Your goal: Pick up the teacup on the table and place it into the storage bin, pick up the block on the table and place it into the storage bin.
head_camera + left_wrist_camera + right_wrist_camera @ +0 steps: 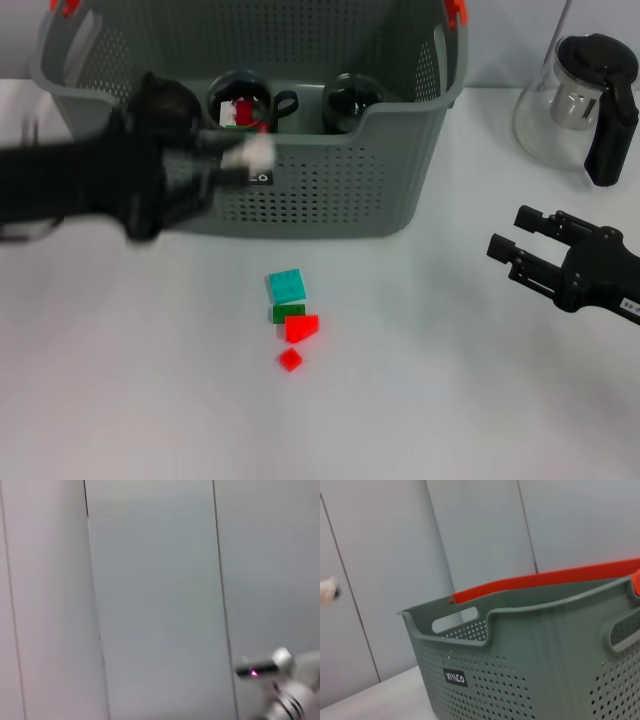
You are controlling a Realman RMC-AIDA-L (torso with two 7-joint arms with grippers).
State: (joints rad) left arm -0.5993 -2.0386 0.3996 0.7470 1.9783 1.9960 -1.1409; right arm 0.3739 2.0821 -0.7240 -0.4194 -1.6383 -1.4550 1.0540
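**Storage bin with teacups inside, blocks waiting on the table**

Storage bin [330, 190], a large grey-green plastic basket with perforated walls and orange handle clips [455, 10], sits at twelve o'clock on the white table [120, 400]. A small black label [455, 677] on its front carries white lettering too small to read with certainty. Inside, two dark rounded teacups [352, 100] stand side by side; the one nearer the left arm holds something red and white.

The left gripper [235, 160] is blurred, in front of the bin's front wall at about ten o'clock, with a pale patch at its tip. Whether its fingers are apart or closed cannot be told.

The right gripper [520, 245] hovers at three o'clock, black fingers spread apart, holding nothing.

Blocks lie in a small cluster at the table's centre: a teal studded block [286, 286], a dark green block [287, 312] touching it, a red wedge-shaped block [302, 328], and a small red block [290, 360] just beside that.

A glass teapot [580, 100] with a black lid and handle stands at two o'clock.
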